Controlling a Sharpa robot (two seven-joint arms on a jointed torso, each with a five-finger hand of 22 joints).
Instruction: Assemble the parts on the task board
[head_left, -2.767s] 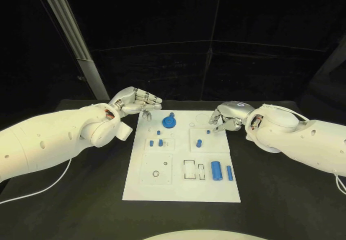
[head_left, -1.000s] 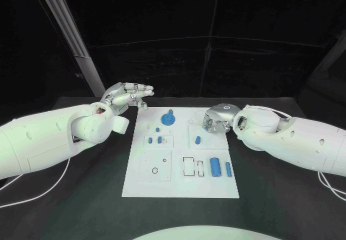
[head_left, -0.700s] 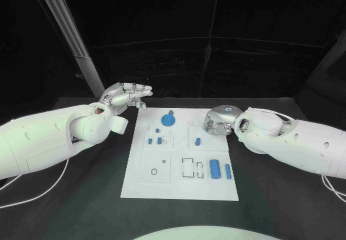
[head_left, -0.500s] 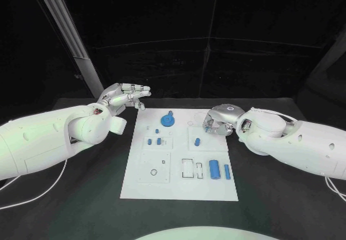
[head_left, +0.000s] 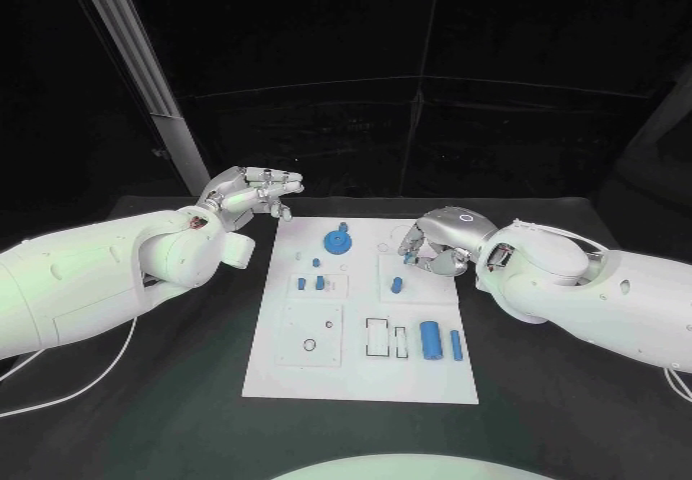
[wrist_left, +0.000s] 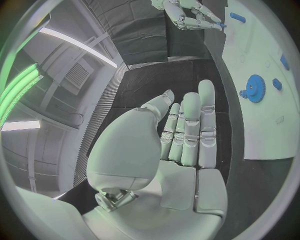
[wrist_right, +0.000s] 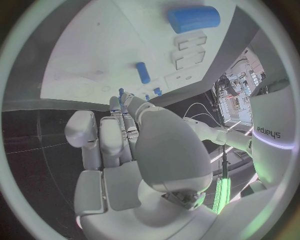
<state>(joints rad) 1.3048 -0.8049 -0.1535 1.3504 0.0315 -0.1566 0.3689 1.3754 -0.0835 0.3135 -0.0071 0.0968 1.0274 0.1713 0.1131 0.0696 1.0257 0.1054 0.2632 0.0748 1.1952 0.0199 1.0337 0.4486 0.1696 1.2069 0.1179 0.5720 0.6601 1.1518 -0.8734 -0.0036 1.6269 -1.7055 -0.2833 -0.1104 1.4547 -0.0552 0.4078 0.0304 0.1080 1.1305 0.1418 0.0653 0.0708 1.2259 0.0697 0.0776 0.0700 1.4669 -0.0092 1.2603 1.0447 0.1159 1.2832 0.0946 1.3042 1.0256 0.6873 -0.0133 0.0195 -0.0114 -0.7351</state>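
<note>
The white task board (head_left: 361, 370) lies in the middle of the black table. On it are a blue gear (head_left: 336, 241), a thick blue cylinder (head_left: 430, 339), a slim blue rod (head_left: 457, 344) and small blue pegs (head_left: 310, 283). My right hand (head_left: 433, 245) hovers over the board's far right part and pinches a small blue peg (wrist_right: 120, 92) at its fingertips. My left hand (head_left: 257, 190) hangs above the table just off the board's far left corner, holding nothing. In the left wrist view that hand (wrist_left: 181, 135) has its fingers stretched out side by side.
A short blue piece (head_left: 395, 285) lies on the board just below my right hand. A black ring (head_left: 309, 345) sits in the near left panel. A grey post (head_left: 152, 90) rises behind the table at the far left.
My left hand has shifted slightly left from over the board's far left corner. My right hand has turned and shifted slightly over the board; the small peg beneath it is now at its fingertips.
</note>
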